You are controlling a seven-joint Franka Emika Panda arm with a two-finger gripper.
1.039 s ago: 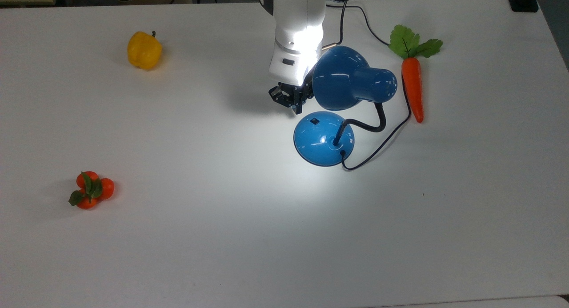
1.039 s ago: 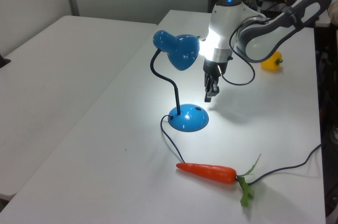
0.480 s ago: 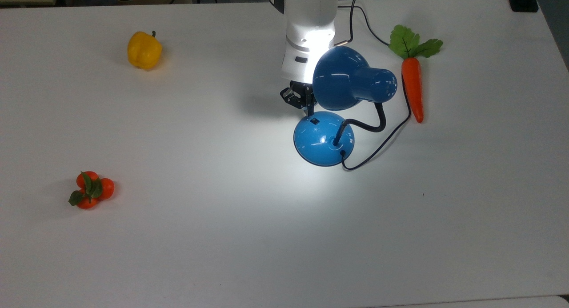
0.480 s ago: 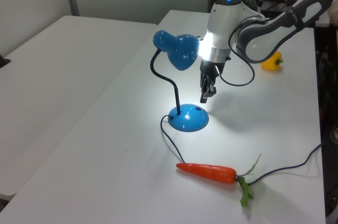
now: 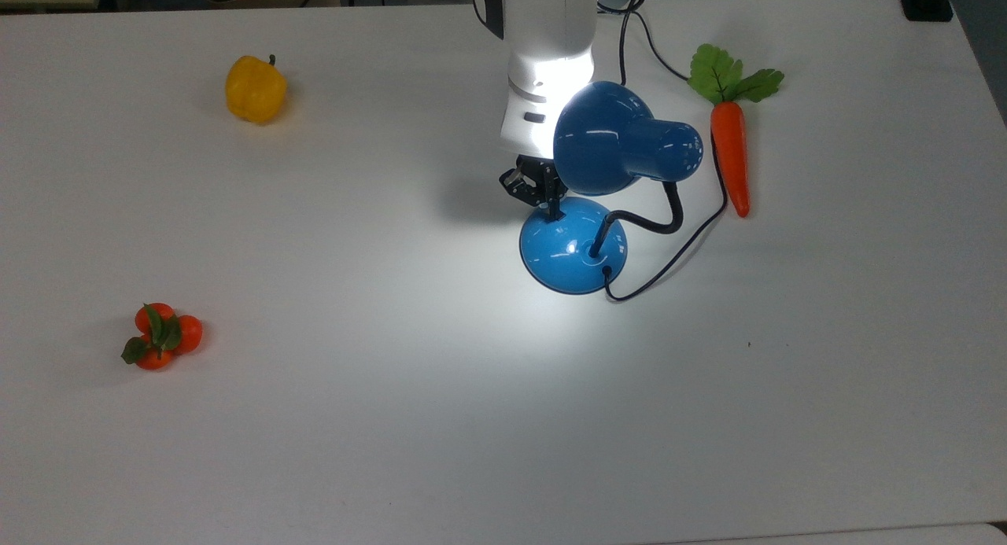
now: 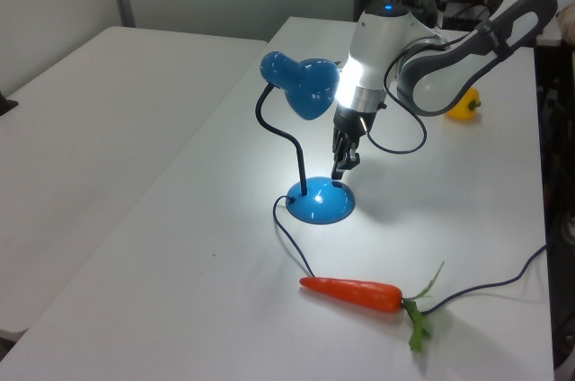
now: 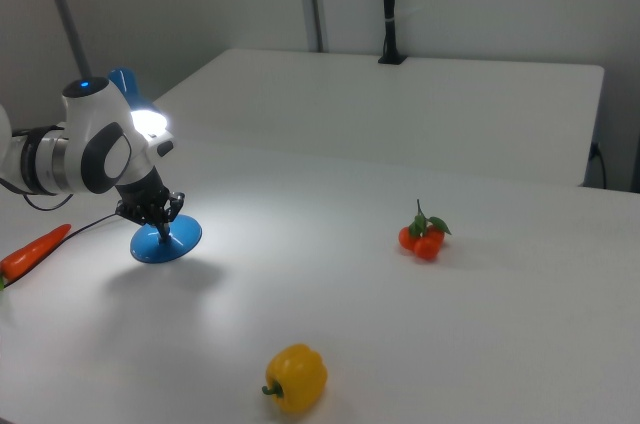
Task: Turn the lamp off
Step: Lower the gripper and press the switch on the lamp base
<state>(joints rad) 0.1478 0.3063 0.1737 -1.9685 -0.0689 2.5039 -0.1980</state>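
The blue lamp (image 5: 606, 140) is lit and throws a bright pool on the white table (image 5: 393, 419). Its dome shade hangs above its round base (image 5: 570, 250) on a black gooseneck. My gripper (image 5: 553, 205) points straight down, shut, with its tip at the far-left edge of the base in the top view, over the spot of the small switch, which the tip hides. In the left view the gripper (image 6: 340, 171) stands just above the base (image 6: 321, 204), beside the shade (image 6: 305, 86). The right view has the gripper (image 7: 163, 227) on the base (image 7: 168, 242).
An orange toy carrot (image 5: 729, 156) lies right of the lamp in the top view, with the black cord (image 5: 676, 254) curling past it. A yellow pepper (image 5: 254, 89) sits at the far left, a cluster of small red fruits (image 5: 161, 336) at the near left.
My gripper has moved toward the top view's right and lower, from beside the shade down onto the base's switch spot. The lamp stays lit and has not moved.
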